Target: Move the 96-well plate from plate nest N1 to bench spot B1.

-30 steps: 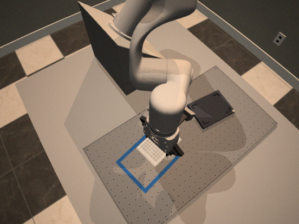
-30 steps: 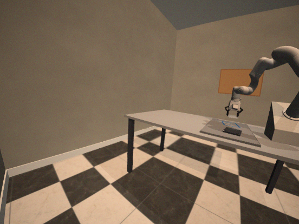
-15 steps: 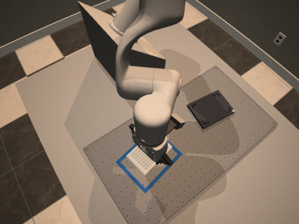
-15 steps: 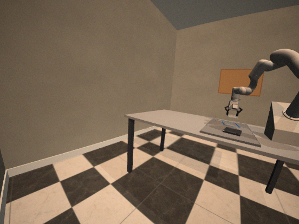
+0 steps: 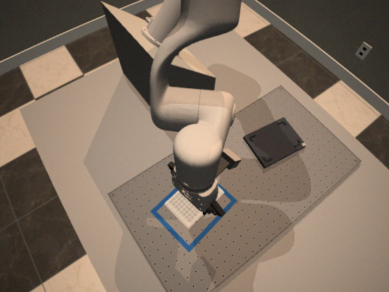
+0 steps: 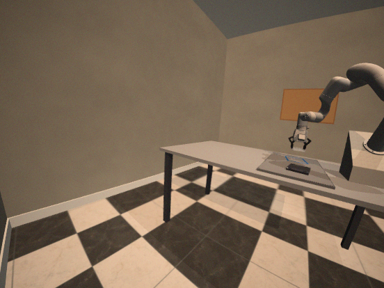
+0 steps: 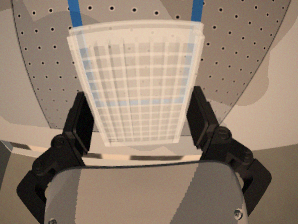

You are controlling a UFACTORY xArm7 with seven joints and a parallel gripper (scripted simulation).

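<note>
The white 96-well plate [image 5: 184, 208] hangs level in my gripper [image 5: 195, 206], which is shut on its long sides. It is held above the deck, over the blue taped outline B1. In the wrist view the plate [image 7: 136, 83] sits between the two black fingers, and the blue outline [image 7: 133, 3] shows beyond and through it. In the exterior view the gripper [image 6: 300, 140] holds the plate [image 6: 299, 150] clear above the deck. The dark plate nest N1 [image 5: 275, 142] is empty at the right of the deck.
The perforated grey deck [image 5: 232, 183] lies on the table. The arm's tall base block [image 5: 141, 67] stands behind the deck. The arm's wrist and gripper hide part of the outline and plate in the top view.
</note>
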